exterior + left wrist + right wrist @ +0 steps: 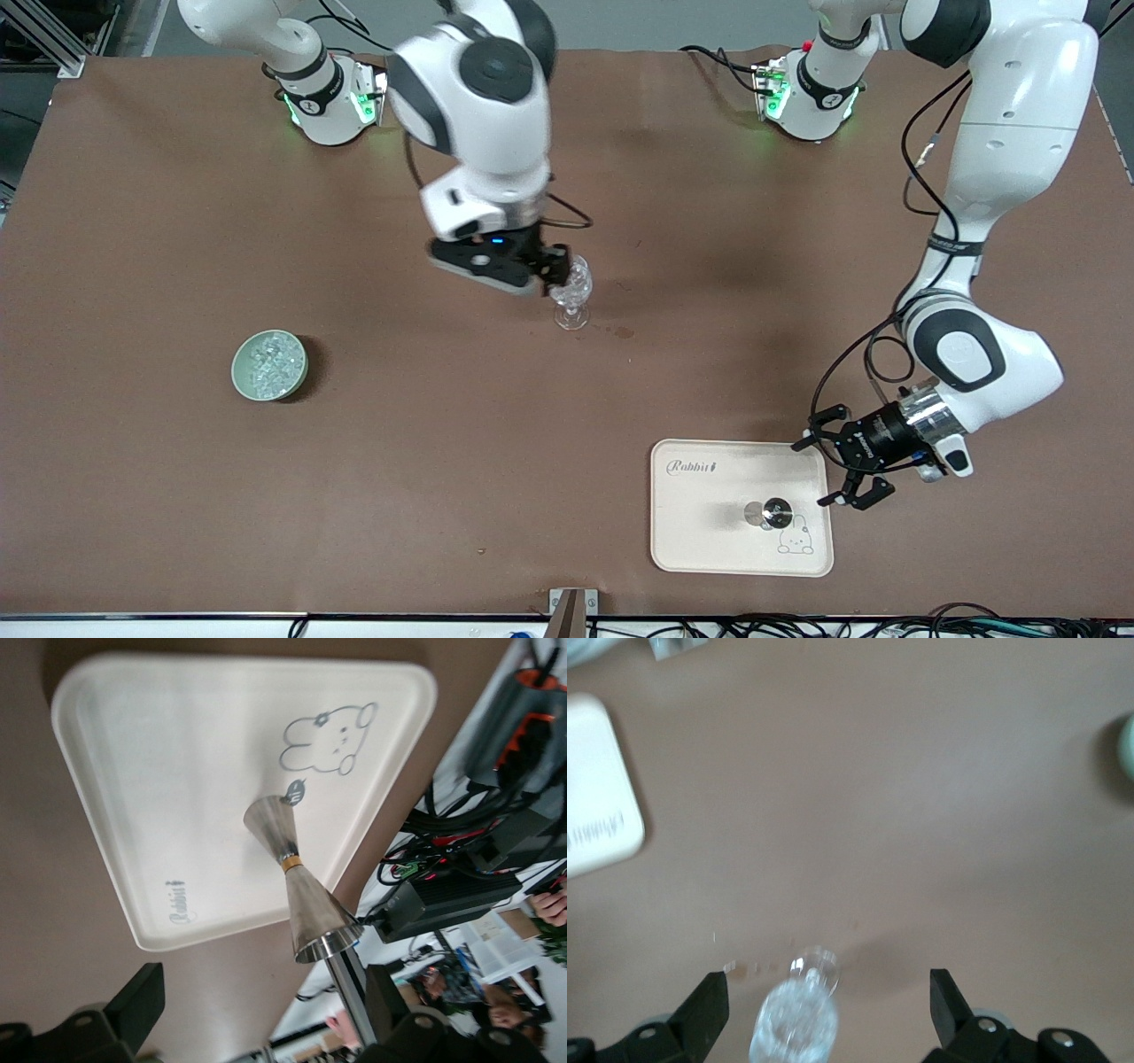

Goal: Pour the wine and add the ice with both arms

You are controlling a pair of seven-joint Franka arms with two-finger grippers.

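I am watching the right gripper [556, 266] standing over the stemmed glass [571, 297] at mid-table, its jaws spread wide with the glass bowl well below them, not clamped. My worry is a finger clipping that bowl as the arm moves, which would topple the glass since it is top-heavy on a thin stem. The left gripper [842, 470] is hanging at the 3 o'clock edge of the tray [700, 532], jaws also spread and holding nothing. The measuring cup [769, 513] is standing upright on the tray, just beside the gripper at its 9 o'clock; a low sweep could knock it over. The ice [268, 363] is sitting heaped in the green bowl [239, 377], toward the right arm's end of the table.
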